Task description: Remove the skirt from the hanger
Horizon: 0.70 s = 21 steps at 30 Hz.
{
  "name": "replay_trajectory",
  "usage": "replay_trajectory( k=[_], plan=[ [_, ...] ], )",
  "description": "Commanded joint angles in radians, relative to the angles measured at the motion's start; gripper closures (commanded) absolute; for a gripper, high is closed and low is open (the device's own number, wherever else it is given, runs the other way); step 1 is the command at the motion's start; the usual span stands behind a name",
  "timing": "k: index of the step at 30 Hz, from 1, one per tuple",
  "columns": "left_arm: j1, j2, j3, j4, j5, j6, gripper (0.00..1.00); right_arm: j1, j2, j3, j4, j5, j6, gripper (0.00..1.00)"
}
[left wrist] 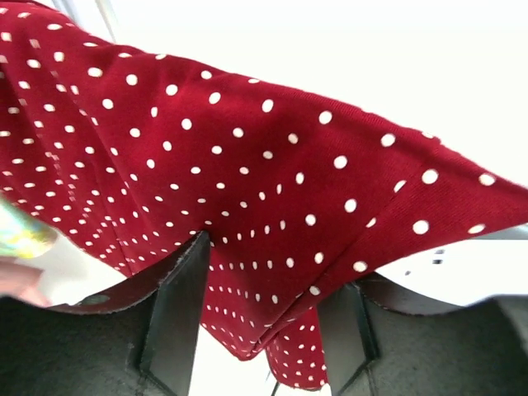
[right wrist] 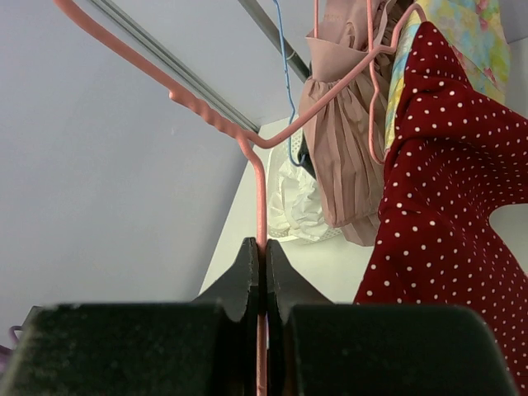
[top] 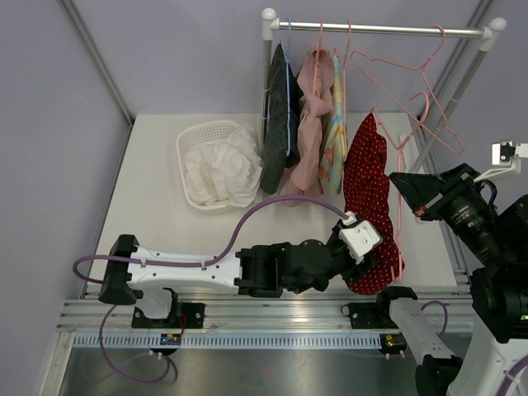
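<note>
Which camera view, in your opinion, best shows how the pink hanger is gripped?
The right wrist view: the pink hanger runs down into the right gripper, pinched between its shut fingers. The top external view shows only a thin outline beside the red polka-dot skirt; the left wrist view shows none of it.

Red skirt [top: 369,198] w/ white dots, pink hanger [right wrist: 261,198], white basket [top: 202,129], lilac wall [top: 165,49]

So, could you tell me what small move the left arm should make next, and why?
Probably close the left pincer on the red dotted skirt: its fingers stand apart with a fold of fabric hanging between them, so nothing seems gripped yet. The right pincer is already shut on the pink hanger, which should steady it for the pull.
</note>
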Motion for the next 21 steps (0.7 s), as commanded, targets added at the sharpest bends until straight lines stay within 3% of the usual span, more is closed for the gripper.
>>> replay_trajectory(
  k=[1, 5, 8, 10, 14, 17, 21],
  plan=[
    [0.003, -0.045, 0.045, -0.022, -0.085, 0.042, 0.43, 0.005, -0.008, 0.049, 0.043, -0.026, -0.013, 1.0],
    [0.003, -0.092, 0.016, -0.054, -0.074, 0.053, 0.23, 0.005, -0.013, 0.048, 0.033, -0.02, -0.019, 1.0],
    [0.003, -0.125, -0.012, -0.05, -0.049, 0.045, 0.14, 0.005, -0.016, 0.034, 0.043, -0.02, -0.015, 1.0],
    [0.003, -0.135, -0.027, -0.041, -0.04, 0.035, 0.15, 0.005, -0.018, 0.025, 0.047, -0.02, -0.015, 1.0],
    [0.005, -0.158, -0.064, 0.005, -0.003, 0.035, 0.36, 0.005, -0.019, 0.017, 0.052, -0.021, -0.012, 1.0],
    [0.008, -0.16, -0.064, 0.016, 0.023, 0.035, 0.42, 0.005, -0.019, 0.019, 0.047, -0.021, -0.013, 1.0],
    [0.01, -0.158, -0.053, 0.004, 0.046, 0.038, 0.39, 0.005, -0.019, 0.02, 0.043, -0.02, -0.016, 1.0]
  ],
)
